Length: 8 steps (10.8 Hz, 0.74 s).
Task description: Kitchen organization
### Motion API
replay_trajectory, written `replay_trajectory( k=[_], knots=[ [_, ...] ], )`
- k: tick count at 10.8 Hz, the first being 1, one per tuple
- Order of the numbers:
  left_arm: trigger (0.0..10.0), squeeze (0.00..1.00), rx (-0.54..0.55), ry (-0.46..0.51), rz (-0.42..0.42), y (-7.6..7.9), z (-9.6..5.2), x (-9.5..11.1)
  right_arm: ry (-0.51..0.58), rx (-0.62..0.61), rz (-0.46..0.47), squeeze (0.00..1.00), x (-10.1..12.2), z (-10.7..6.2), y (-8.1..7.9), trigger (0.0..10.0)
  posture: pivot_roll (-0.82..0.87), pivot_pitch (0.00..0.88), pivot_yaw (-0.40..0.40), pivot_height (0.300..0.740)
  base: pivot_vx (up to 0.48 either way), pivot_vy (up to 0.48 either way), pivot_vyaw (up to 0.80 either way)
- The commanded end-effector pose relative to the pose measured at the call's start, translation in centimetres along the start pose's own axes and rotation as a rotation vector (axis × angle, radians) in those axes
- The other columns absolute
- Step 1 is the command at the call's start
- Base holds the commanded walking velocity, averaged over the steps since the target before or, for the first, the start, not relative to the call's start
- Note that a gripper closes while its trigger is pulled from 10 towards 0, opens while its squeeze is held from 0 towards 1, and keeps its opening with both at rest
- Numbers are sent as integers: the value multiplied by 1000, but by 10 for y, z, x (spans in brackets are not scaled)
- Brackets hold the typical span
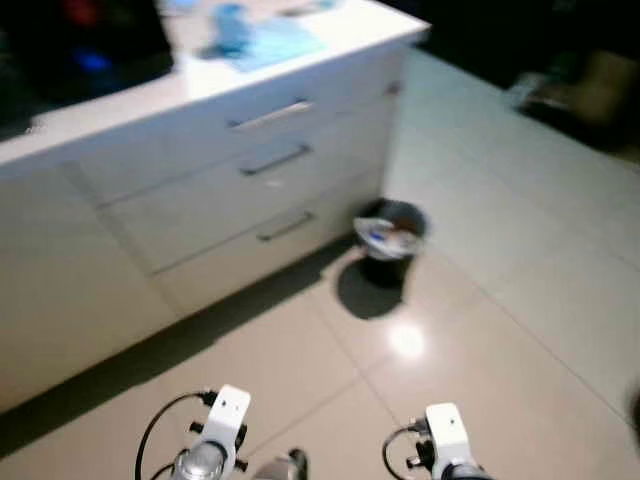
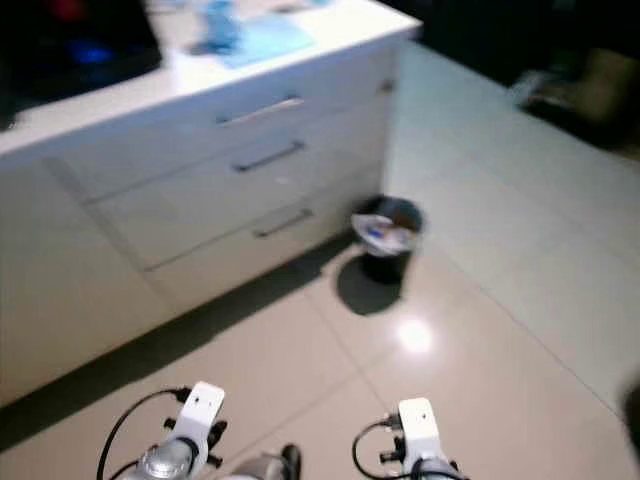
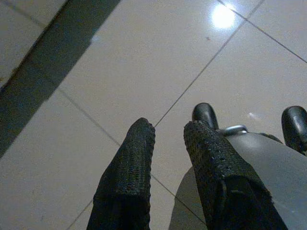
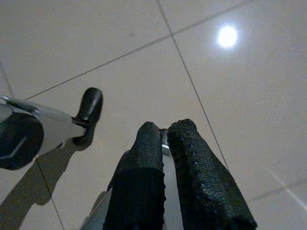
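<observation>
A white kitchen counter point(image 1: 330, 45) with three drawers point(image 1: 270, 165) stands ahead on my left. A blue cloth point(image 1: 265, 40) lies on top of it, and a dark appliance point(image 1: 80, 45) sits further left. On the floor by the counter's corner is a small black bin point(image 1: 392, 240) with rubbish in it. Both arms hang low over the tiles, left wrist point(image 1: 222, 420) and right wrist point(image 1: 445, 435). My left gripper point(image 3: 169, 132) is slightly open and holds nothing. My right gripper point(image 4: 165, 128) is shut and holds nothing. The head views are blurred.
Pale glossy floor tiles point(image 1: 500, 330) stretch to the right past the counter. Dark furniture and a brownish object point(image 1: 600, 90) stand at the far right. A ceiling light glints on the floor point(image 1: 406, 341) just in front of the bin.
</observation>
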State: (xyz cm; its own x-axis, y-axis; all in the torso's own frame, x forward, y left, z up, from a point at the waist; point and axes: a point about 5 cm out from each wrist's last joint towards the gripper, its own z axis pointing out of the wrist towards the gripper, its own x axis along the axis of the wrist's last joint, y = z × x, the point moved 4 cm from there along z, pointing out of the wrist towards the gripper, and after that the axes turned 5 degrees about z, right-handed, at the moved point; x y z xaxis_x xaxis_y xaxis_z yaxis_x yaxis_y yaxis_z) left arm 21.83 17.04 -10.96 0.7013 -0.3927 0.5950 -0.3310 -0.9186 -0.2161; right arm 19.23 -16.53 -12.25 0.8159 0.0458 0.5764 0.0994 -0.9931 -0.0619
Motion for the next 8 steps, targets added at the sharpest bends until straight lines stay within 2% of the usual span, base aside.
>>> replay_trajectory(
  k=[1,8],
  knots=[
    [10000,0,-2,-15,12,1,-1,-5,-11,3,-8,0,-4,-1,-1,10000,-52,121,54,740,0,0,800],
    [10000,0,1,-12,12,1,-1,-4,-12,5,-19,0,-3,-1,0,10000,-52,134,47,740,0,0,800]
  ],
)
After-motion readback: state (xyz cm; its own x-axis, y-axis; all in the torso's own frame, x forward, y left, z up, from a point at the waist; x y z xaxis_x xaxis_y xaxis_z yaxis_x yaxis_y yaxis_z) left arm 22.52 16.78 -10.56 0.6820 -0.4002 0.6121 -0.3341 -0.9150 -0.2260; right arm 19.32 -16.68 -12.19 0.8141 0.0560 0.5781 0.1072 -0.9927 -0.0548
